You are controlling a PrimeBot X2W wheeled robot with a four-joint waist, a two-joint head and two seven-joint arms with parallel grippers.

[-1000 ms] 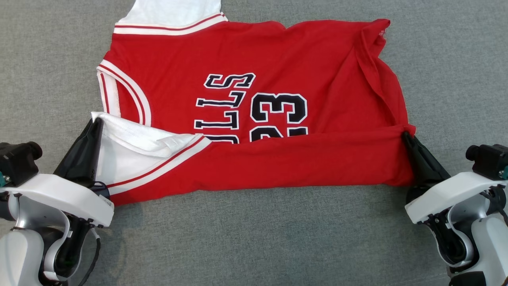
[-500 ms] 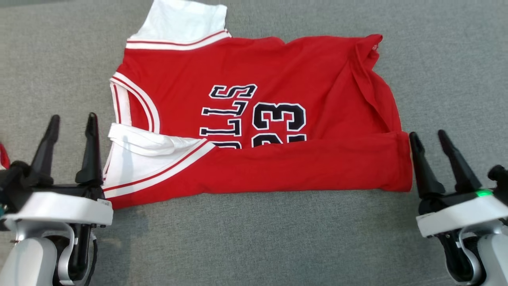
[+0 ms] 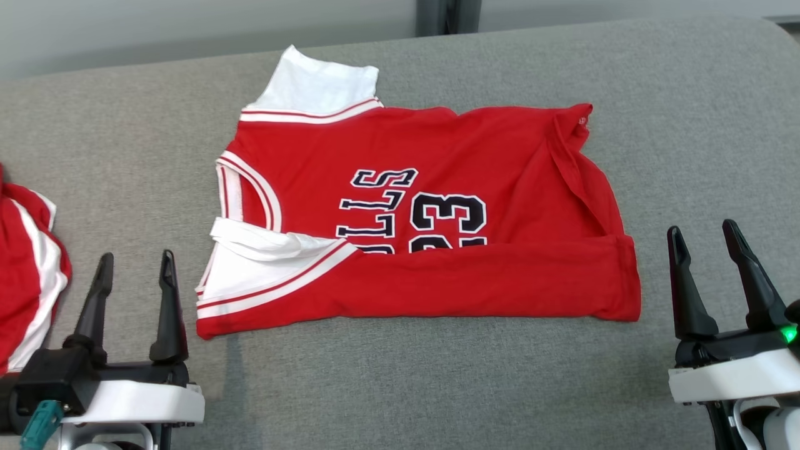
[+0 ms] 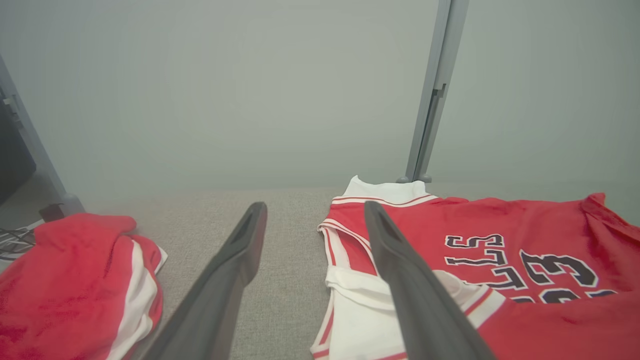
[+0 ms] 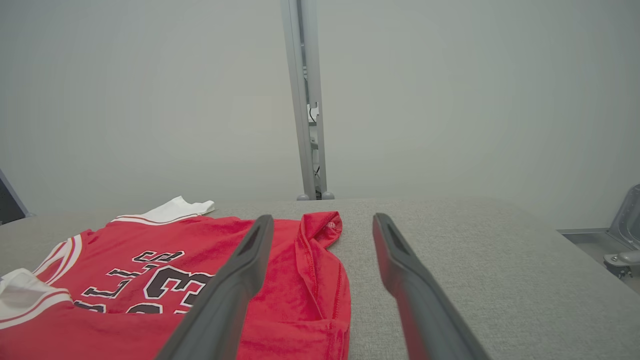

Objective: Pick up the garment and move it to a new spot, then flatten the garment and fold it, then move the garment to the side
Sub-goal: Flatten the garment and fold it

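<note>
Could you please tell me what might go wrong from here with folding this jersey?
1. The white strap lies bunched on top at the left end of the near flap of the jersey; another fold would likely press that wrinkle in.
2. The far right corner is creased over, so the edges may end up uneven.
3. A second garment lies beside the open left tool; a sideways move could snag it.

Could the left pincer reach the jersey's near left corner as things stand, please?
Probably yes: the left pincer stands open beside that corner of the jersey, with bare grey surface between them.
</note>
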